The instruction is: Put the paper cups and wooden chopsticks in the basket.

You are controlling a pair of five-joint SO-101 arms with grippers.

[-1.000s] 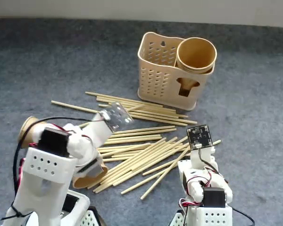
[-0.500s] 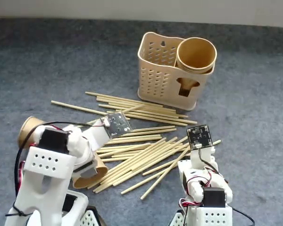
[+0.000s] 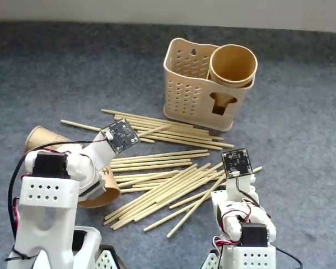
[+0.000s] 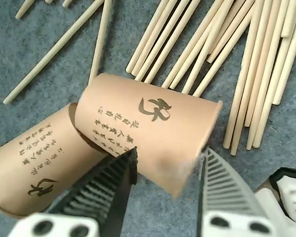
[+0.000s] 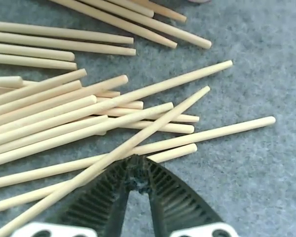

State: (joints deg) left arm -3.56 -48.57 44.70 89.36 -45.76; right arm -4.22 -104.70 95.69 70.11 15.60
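1. Beige plastic basket [image 3: 204,92] stands upright on the grey desk [image 3: 302,157], with stacked paper cups [image 3: 233,64] mouth-up in one of its compartments
2. Wooden chopsticks [image 3: 168,174] lie flat in a loose pile on the desk, just in front of the basket on the arms' side, all outside it
3. Loose cup [image 4: 148,131] lies on its side, well apart from the basket, past the chopstick pile; its rim is just beside the chopstick ends
4. Second loose cup [image 4: 34,163] is also on its side and touches the loose cup's base end, farther from the basket
5. Left tool [image 4: 168,155] is spread, one jaw on each side of the loose cup's rim end; can't tell if the jaws touch it
6. Right tool [image 5: 137,185] has its jaws pressed together, holding nothing, low over the chopsticks at the edge of the pile farthest from the basket
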